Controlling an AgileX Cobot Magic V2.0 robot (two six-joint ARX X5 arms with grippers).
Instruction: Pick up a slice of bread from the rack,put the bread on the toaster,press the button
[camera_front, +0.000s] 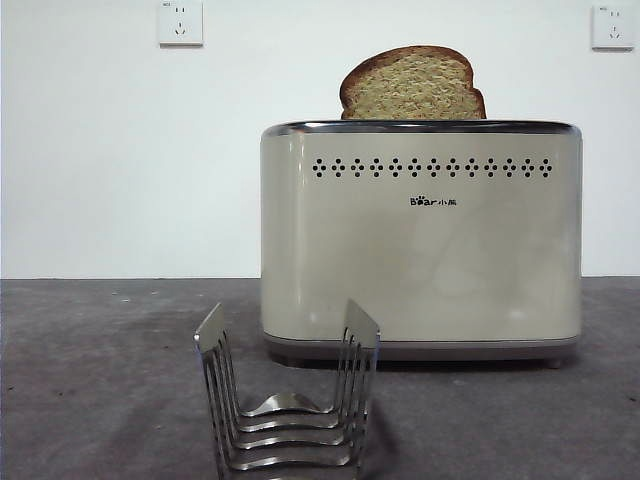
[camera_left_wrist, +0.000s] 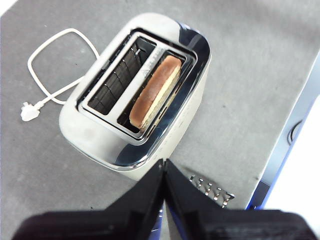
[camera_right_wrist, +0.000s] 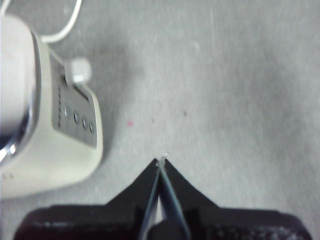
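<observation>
The slice of bread (camera_front: 412, 84) stands upright in the toaster (camera_front: 420, 240), its rounded top sticking out above the chrome rim. From above, the bread (camera_left_wrist: 155, 92) sits in one of the toaster's (camera_left_wrist: 90, 135) two slots; the other slot is empty. The silver rack (camera_front: 288, 400) stands empty in front of the toaster, and its bar tips (camera_left_wrist: 212, 190) show beside my left gripper (camera_left_wrist: 164, 162), which hangs shut high above the toaster. My right gripper (camera_right_wrist: 160, 161) is shut over bare table beside the toaster's end panel, with its white lever (camera_right_wrist: 79, 70) and round buttons (camera_right_wrist: 75, 116).
A white power cord with its plug (camera_left_wrist: 27, 111) lies looped on the grey table behind the toaster. The table's edge (camera_left_wrist: 280, 150) runs close to the rack. Two wall sockets (camera_front: 180, 22) sit on the white wall behind.
</observation>
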